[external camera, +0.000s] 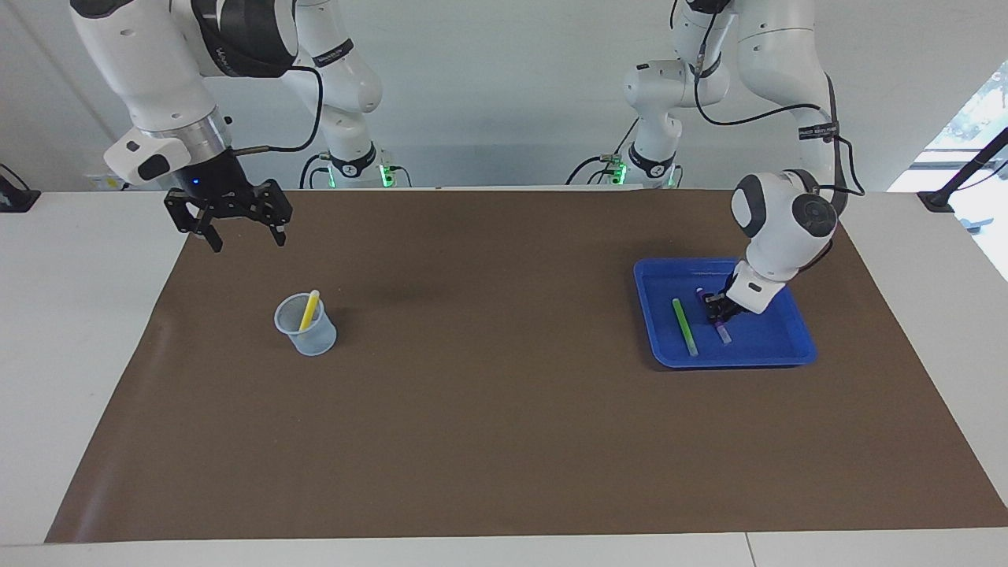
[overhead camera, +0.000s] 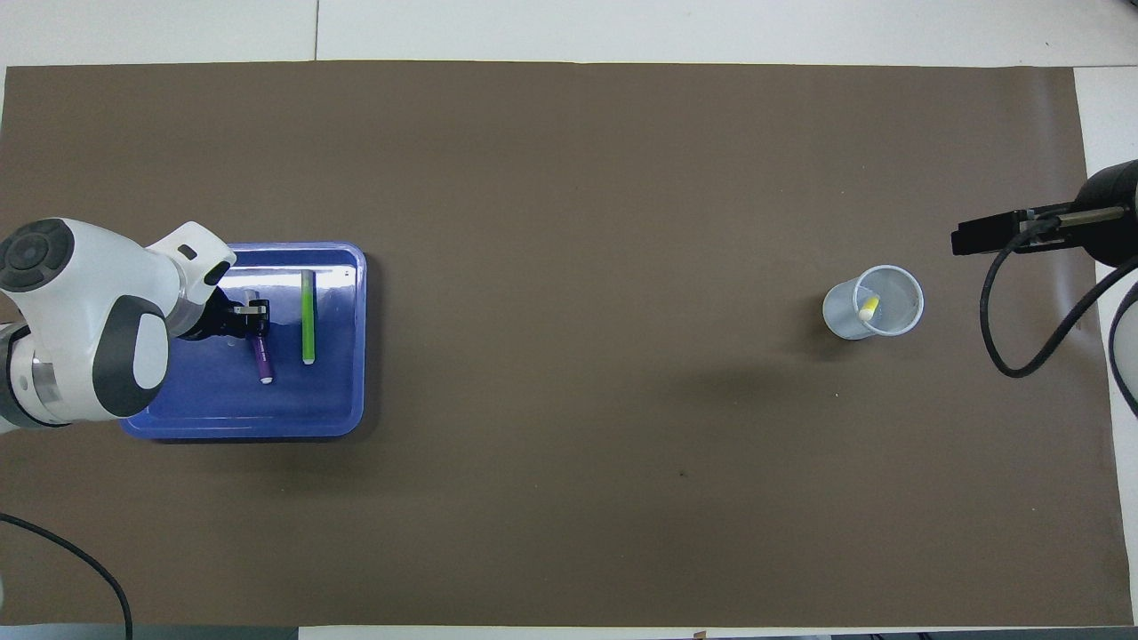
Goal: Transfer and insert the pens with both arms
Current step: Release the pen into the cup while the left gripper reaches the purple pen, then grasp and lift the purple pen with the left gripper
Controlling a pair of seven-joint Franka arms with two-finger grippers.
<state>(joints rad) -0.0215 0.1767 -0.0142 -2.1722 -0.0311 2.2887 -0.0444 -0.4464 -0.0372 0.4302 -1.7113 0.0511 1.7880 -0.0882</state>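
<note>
The left gripper (external camera: 715,305) is down in the blue tray (external camera: 776,350), fingers around the purple pen (overhead camera: 262,356); the green pen (external camera: 684,326) lies beside it. The right gripper (external camera: 244,228) waits open above the mat, near the cup (external camera: 307,331) holding the yellow pen (external camera: 309,310). No writing is legible.

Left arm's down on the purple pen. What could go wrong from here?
1. The left pincer sits near one end of the purple pen; off-centre, the pen may tilt when lifted.
2. The green pen lies close beside it and could get nudged.
3. The cup looks light; another insertion might tip it.
</note>
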